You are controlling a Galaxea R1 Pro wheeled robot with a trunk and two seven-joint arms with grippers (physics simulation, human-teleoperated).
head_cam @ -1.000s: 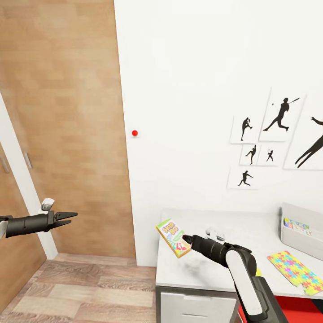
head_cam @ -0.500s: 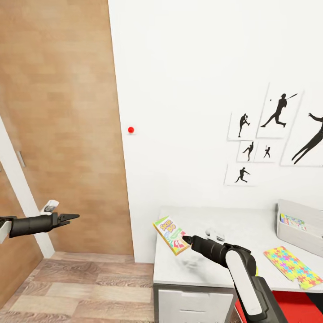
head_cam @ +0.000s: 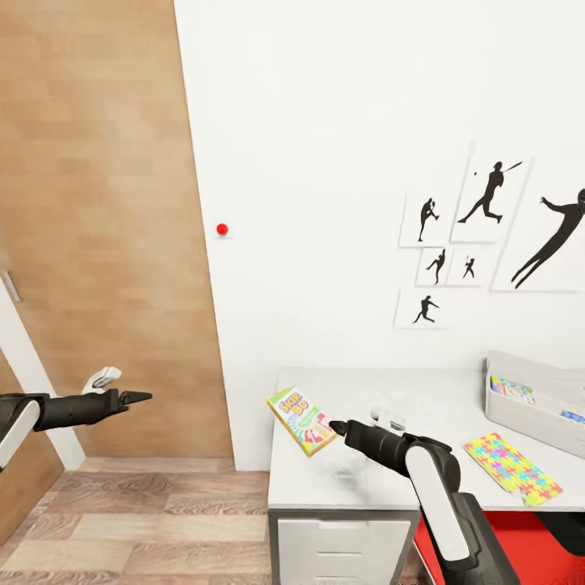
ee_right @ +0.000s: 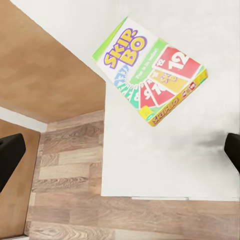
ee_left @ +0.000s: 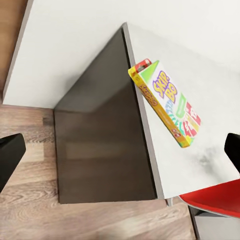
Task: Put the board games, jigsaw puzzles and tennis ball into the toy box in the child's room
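A green-edged Skip-Bo board game [head_cam: 299, 419] [ee_left: 170, 107] [ee_right: 150, 70] lies flat on the left end of the table [head_cam: 357, 479]. My right gripper [head_cam: 335, 426] is open above the table by the game, holding nothing. At the table's right end stands the grey toy box [head_cam: 532, 414] with colourful flat boxes inside. A bright jigsaw puzzle [head_cam: 512, 470] lies flat in front of it. Off the table, my left gripper [head_cam: 142, 397] holds nothing and hovers over the floor by the wooden door. The tennis ball and the bed are out of view.
A small white part is mounted on my right wrist. Something red [head_cam: 520, 552] sits under the table. A wooden door [head_cam: 106, 244] fills the left. The white wall [head_cam: 325, 162] carries black silhouette pictures and a red dot [head_cam: 222, 230]. Wood floor lies below.
The whole picture has shifted left and up, so the camera moved. The board game stays on the table near my right gripper's tip. My left gripper has rolled about its axis.
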